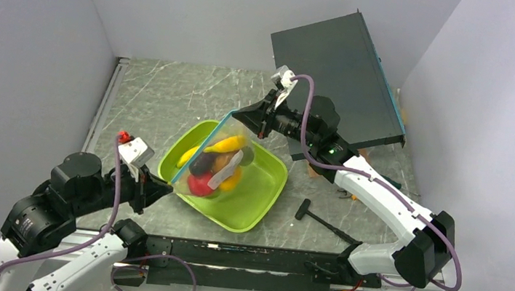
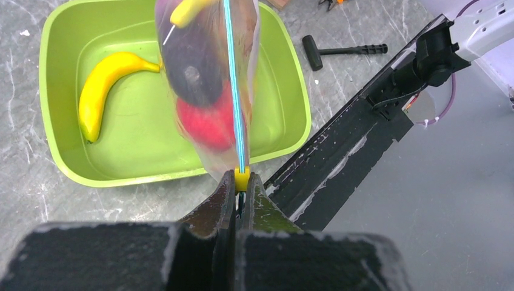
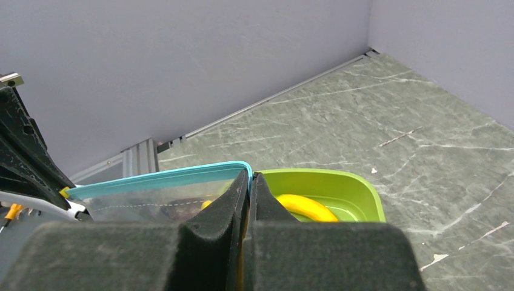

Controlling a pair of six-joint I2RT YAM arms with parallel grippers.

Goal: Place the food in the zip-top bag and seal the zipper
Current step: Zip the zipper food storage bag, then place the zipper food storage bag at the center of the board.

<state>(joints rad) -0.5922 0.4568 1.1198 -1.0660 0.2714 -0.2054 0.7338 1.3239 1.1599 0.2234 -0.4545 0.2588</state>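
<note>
Zip-top bag (image 1: 232, 163) hangs between left end effector (image 2: 241, 185) and right end effector (image 3: 249, 182)

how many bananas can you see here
2. One banana lies loose in the tray, beside the bag. A second banana is inside the bag. More may be hidden inside it.

Black-and-white arms (image 1: 381, 192) (purple cables (image 1: 308, 104)), black hands (image 2: 241, 189).
</note>
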